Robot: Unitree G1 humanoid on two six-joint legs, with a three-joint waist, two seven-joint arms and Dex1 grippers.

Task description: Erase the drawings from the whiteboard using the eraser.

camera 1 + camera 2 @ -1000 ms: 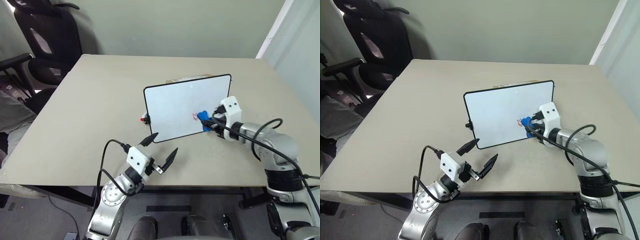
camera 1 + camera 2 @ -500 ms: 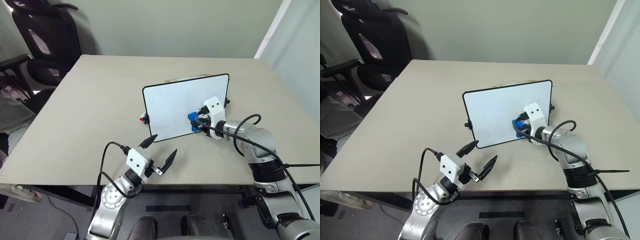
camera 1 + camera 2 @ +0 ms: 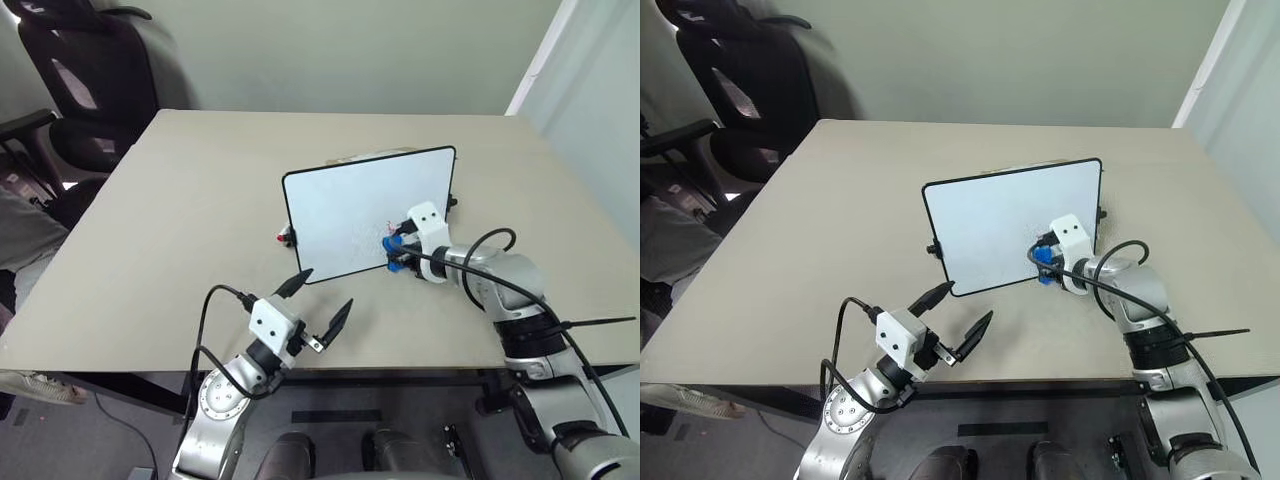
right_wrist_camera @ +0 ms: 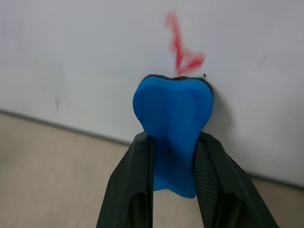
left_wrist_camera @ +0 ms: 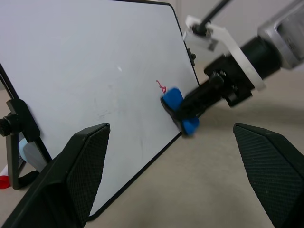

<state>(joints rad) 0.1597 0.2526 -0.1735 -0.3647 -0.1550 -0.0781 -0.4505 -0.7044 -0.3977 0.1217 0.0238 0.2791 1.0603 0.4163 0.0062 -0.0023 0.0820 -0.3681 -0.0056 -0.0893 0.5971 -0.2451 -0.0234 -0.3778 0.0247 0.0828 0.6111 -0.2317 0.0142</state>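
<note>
The right claw (image 4: 173, 156), clamped on the light, rigid-looking eraser's (image 4: 173, 123) waist, pressed it against the propped whiteboard (image 3: 340, 215) just below the drawings (image 4: 183, 54) at frame centre; the left claw (image 3: 320, 298) gaped empty.

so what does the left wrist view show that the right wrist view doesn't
Left wrist view: the left claw's wide-open fingers, the right arm's white wrist bracket, the whiteboard's black side clip and its rounded top corner.

Right wrist view: a close look along the right claw, its fingers clamped on the eraser's waist, with the board's lower edge meeting the table.

Both: the blue eraser against the whiteboard, just under the remaining red drawing.
</note>
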